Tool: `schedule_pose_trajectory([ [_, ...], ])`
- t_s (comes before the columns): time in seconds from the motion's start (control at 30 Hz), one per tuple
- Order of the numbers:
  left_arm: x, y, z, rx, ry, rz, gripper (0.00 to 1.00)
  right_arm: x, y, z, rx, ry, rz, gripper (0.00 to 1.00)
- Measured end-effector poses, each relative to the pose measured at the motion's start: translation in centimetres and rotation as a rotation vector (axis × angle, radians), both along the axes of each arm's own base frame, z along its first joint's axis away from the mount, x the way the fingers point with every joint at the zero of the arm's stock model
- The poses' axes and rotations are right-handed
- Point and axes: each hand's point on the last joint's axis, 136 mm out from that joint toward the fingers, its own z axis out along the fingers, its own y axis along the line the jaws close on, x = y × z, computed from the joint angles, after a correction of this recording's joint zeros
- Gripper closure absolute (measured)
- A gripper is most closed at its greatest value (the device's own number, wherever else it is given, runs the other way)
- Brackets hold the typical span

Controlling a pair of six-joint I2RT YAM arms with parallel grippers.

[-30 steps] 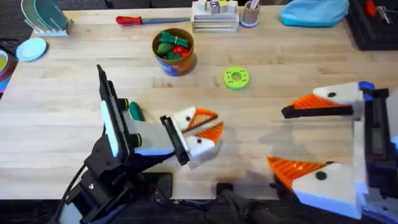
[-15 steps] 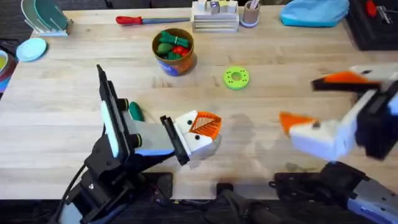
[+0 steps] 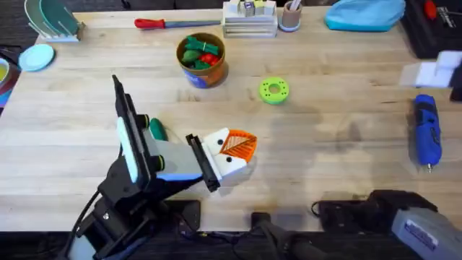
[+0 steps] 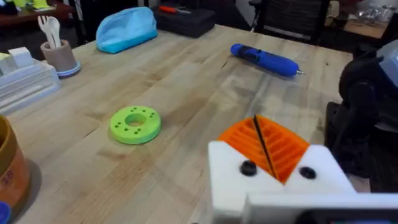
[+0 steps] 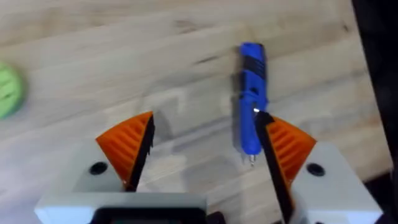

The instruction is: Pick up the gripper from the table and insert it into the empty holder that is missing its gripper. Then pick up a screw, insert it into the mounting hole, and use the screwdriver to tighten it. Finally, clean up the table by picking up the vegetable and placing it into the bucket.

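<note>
The screwdriver (image 5: 251, 93) is lying on the surface (image 5: 124, 56) just under the spread right end effector (image 5: 211, 143), which should shift right to line up before dropping down around its fat blue middle.

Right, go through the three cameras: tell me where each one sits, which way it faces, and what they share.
Overhead: fixed above the arm bases, looking down and forward over the table; the left arm rises at lower left, its claw shut.
Left wrist: on the left arm, facing across the table toward the screwdriver; its own shut claw at the bottom.
Right wrist: looking down at the screwdriver; its own open claw below.
Shared: all three show the screwdriver and the green disc.
</note>
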Motion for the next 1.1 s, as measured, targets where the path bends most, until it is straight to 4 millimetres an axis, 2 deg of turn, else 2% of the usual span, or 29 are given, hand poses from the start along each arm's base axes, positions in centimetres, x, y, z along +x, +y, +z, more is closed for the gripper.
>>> schedule_pose_trajectory([
  [0.13,0.0,0.0,0.0,0.000,0.000,0.000,0.995,0.9,-4.4,-2.4,0.005,0.098,-0.178,0.009],
  [0.27,0.0,0.0,0.0,0.000,0.000,0.000,0.995,1.3,-7.1,-5.4,0.041,0.222,-0.235,0.008],
  [0.43,0.0,0.0,0.0,0.000,0.000,0.000,0.995,1.4,-8.5,-9.2,0.087,0.385,-0.192,0.009],
  [0.57,0.0,0.0,0.0,0.000,0.000,0.000,0.995,1.7,-10.1,-11.2,0.105,0.449,-0.172,0.007],
  [0.8,0.0,0.0,0.0,0.000,0.000,0.000,0.995,1.7,-12.9,-13.7,0.114,0.500,-0.154,0.011],
  [1.1,0.0,0.0,0.0,0.000,0.000,0.000,0.995,2.2,-14.4,-17.5,0.321,0.437,-0.114,0.007],
])
